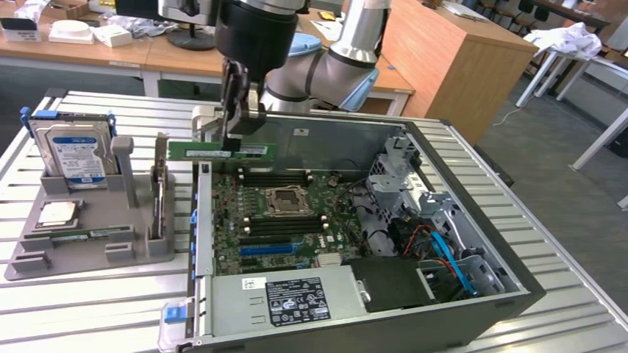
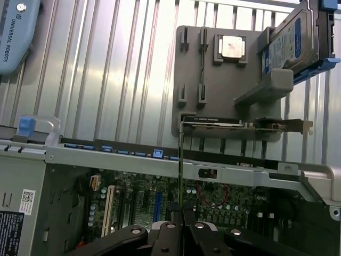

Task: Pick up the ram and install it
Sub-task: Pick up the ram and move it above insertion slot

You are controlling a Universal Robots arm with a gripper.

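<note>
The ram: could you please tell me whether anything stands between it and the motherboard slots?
Nothing visible does. The gripper holds the ram above the open case, and the slots beside the processor socket lie uncovered.

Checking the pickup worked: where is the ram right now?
The ram is held in the gripper, above the wall of the open computer case on the exterior view's left, next to the grey parts holder.

UNIVERSAL ROBOTS runs in capitals along the arm's pale-blue joint cap (image 2: 16, 32) in the wrist view, the one wording that reads clearly, while the print on the hard drive (image 1: 73, 151), the power supply sticker (image 1: 297, 301) and the ram (image 1: 218, 151) is too small to make out.
</note>
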